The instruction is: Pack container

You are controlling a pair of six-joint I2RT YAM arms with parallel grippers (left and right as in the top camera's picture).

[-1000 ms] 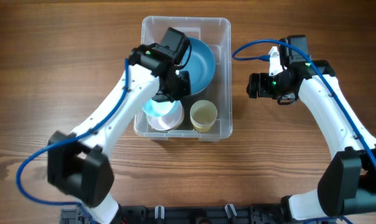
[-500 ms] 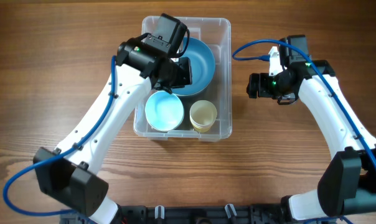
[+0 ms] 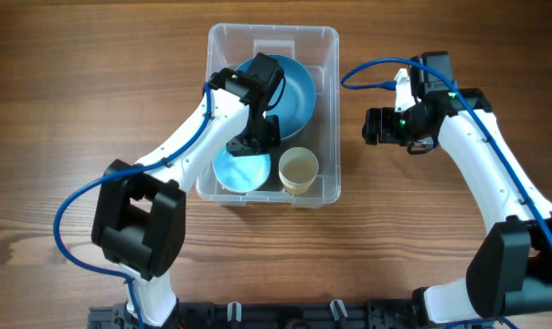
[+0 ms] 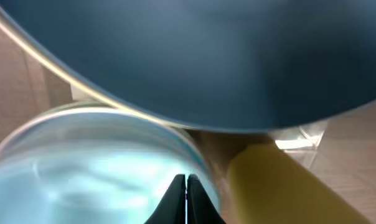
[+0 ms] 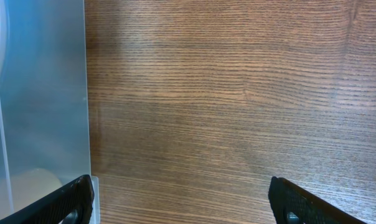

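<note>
The clear plastic container, round-cornered, sits toward 12 o'clock on the grained brown wooden table. Inside it, a glossy blue bowl fills the 12 o'clock end, a pale blue bowl the 7 o'clock corner and a cream cup the 5 o'clock corner. The left gripper, fingers pressed together, hangs over the pale bowl. The right gripper, spread wide, hovers over wood at the container's 3 o'clock.

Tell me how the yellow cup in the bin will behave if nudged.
The yellow cup looks empty and thin-walled, so it is probably light and easily shoved. Standing upright, it might tip from a high push, though the container wall and the light blue bowl close beside it would likely catch it. Its smooth surface may slip in jaws.
</note>
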